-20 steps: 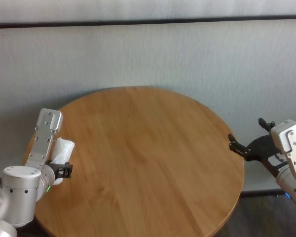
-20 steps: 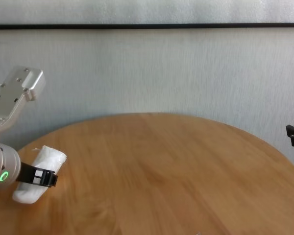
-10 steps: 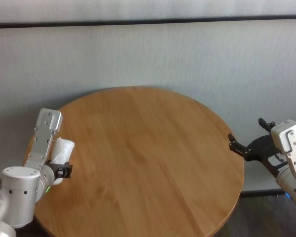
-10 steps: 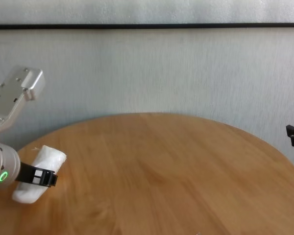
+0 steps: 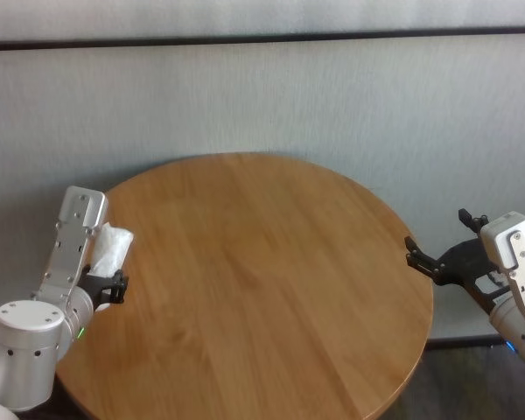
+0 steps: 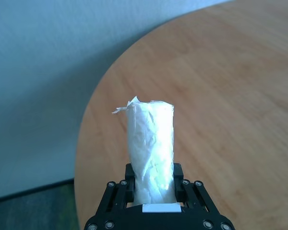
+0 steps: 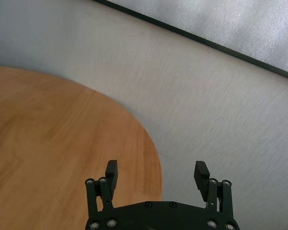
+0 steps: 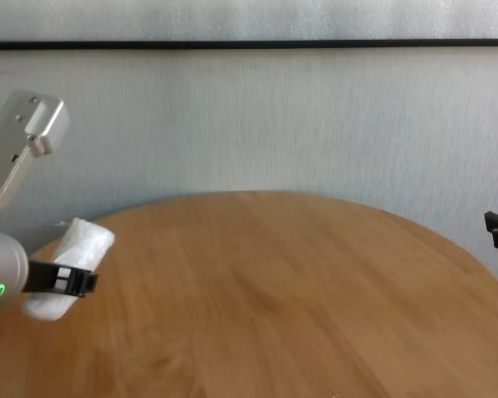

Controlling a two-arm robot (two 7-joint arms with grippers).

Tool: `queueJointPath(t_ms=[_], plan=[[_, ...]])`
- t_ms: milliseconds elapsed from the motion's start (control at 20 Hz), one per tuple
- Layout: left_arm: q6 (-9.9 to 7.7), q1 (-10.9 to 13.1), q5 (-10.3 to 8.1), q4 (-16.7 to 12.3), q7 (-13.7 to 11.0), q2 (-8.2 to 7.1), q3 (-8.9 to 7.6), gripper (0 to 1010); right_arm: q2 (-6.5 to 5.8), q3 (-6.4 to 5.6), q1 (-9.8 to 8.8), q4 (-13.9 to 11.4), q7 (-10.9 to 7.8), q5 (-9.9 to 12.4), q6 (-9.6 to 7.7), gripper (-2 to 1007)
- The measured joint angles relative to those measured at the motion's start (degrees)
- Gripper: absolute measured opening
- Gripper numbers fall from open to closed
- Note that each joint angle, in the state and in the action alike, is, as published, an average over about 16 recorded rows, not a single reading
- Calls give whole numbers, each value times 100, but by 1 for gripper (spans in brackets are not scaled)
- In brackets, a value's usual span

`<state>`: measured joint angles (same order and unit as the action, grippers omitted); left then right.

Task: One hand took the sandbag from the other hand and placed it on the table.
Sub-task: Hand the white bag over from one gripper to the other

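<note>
So far no handover: my left gripper (image 6: 153,189) clamps the sandbag (image 6: 150,143) over the table's (image 5: 262,280) left edge, my right gripper (image 7: 156,173) gaping past the right edge.

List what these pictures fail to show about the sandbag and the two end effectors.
- Sandbag: its near end is hidden behind the left end effector in the left wrist view.
- Sandbag against table: no view settles whether it touches the wood.
- Right end effector: open beside the table's right edge; the chest view's right edge cuts off all but one tip.
</note>
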<state>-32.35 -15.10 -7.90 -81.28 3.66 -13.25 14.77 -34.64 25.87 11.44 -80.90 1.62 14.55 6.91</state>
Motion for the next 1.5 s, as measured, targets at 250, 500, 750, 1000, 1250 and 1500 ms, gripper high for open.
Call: queueJointPath(t_ms=[250,500,750,1000,1250,1500], plan=[[259,59,55,-115,-191,-46,18,484,0,0,0,0,0,0,0,1005],[502,108,85,-257,-414,-92,34,484,0,0,0,0,0,0,0,1005],[781,159,120,-429,-640,-143,53,485,0,0,0,0,0,0,0,1005],[1136,207,185,-605,-918,-220,108,485,0,0,0,0,0,0,0,1005],[1544,241,287,-762,-1253,-337,218,485,0,0,0,0,0,0,0,1005],[1869,241,375,-892,-1598,-439,326,485,0,0,0,0,0,0,0,1005]])
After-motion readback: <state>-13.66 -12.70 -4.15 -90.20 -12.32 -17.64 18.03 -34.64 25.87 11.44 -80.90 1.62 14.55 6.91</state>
